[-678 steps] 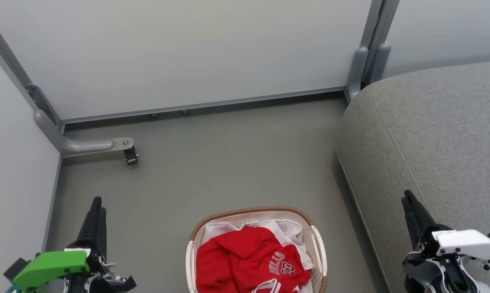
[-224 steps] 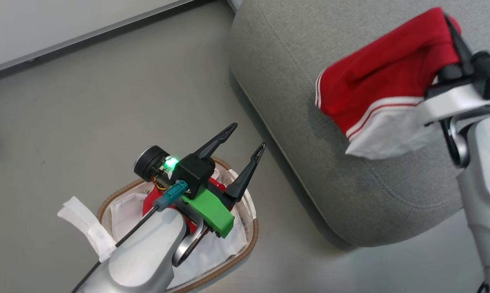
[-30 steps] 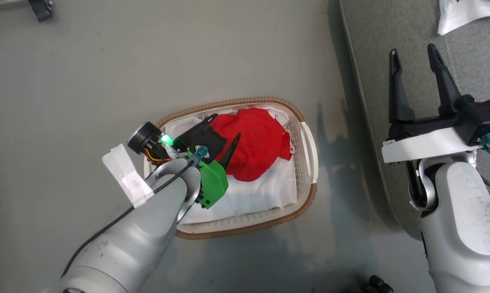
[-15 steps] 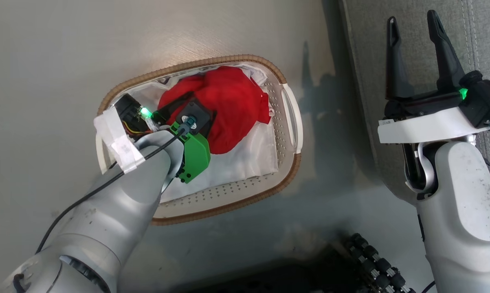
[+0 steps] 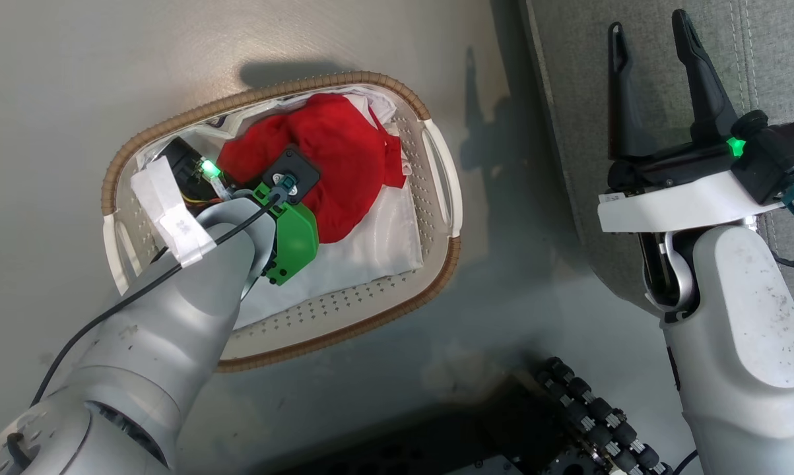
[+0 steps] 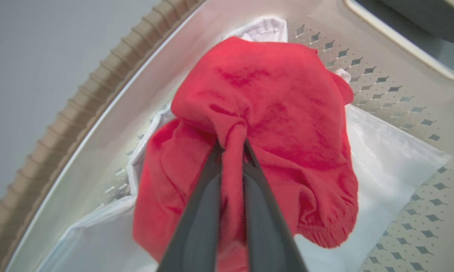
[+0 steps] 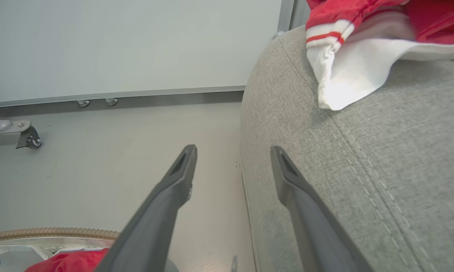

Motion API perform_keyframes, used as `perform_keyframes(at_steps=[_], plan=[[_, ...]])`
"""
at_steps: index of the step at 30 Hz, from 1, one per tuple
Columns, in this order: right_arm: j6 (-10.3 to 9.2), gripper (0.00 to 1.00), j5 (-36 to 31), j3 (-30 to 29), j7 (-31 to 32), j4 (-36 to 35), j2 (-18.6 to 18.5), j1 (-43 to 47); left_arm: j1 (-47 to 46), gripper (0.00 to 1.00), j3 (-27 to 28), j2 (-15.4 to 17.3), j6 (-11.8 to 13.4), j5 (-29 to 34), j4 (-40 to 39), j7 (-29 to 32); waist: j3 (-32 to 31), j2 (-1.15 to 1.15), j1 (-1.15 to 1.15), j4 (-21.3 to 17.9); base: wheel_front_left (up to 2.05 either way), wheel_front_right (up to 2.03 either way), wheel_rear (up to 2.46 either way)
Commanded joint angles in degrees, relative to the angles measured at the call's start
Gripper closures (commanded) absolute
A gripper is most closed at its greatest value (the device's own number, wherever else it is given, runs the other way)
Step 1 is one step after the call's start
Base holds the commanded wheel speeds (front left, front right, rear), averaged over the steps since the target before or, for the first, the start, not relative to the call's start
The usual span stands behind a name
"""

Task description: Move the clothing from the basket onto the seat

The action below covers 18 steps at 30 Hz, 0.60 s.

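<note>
A bunched red garment [image 5: 334, 165] lies in the cream basket [image 5: 436, 171] on top of a white fabric sheet [image 5: 363, 254]. My left gripper [image 6: 232, 145] reaches down into the basket and is shut on a fold of that red garment [image 6: 283, 113]. My right gripper [image 5: 647, 33] hangs open and empty over the edge of the grey seat [image 5: 568, 72]. In the right wrist view the right gripper [image 7: 232, 155] straddles the seat's edge, and another red garment with white stripe trim [image 7: 347, 34] lies on the seat [image 7: 381, 151].
Grey floor [image 5: 73, 72] surrounds the basket. A pale wall panel [image 7: 136, 41] with a metal foot [image 7: 23, 134] stands beyond the floor. My dark base with ribbed wheels [image 5: 588, 422] is at the bottom of the head view.
The head camera has shifted, so the basket sits further left in view. My left gripper has gone deeper into the basket and shut on the red garment. The right gripper stays open.
</note>
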Motion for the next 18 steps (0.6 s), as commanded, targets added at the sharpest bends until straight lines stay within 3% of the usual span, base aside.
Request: perform_keyframes(at_steps=[1,11,18], plan=[[-0.08,0.00,0.16,-0.11,-0.09,0.28,-0.16,0.28,0.66,1.00,-0.21,0.12,0.10,-0.47,0.00,-0.42,-0.57,0.00,-0.01,0.17,0.00,0.00,0.00],[-0.08,0.00,-1.69,-0.78,-0.09,3.07,-0.17,2.45,3.95,1.00,-1.57,-0.27,0.10,-2.48,-5.92,-1.04,-7.79,0.00,-0.01,3.16,0.00,0.00,0.00],[-0.08,0.00,-3.27,-1.18,-0.09,5.69,-0.19,5.65,7.96,1.00,-0.70,2.94,0.16,-0.73,-16.35,-1.02,-16.82,0.00,-0.01,5.91,0.00,0.00,0.00]])
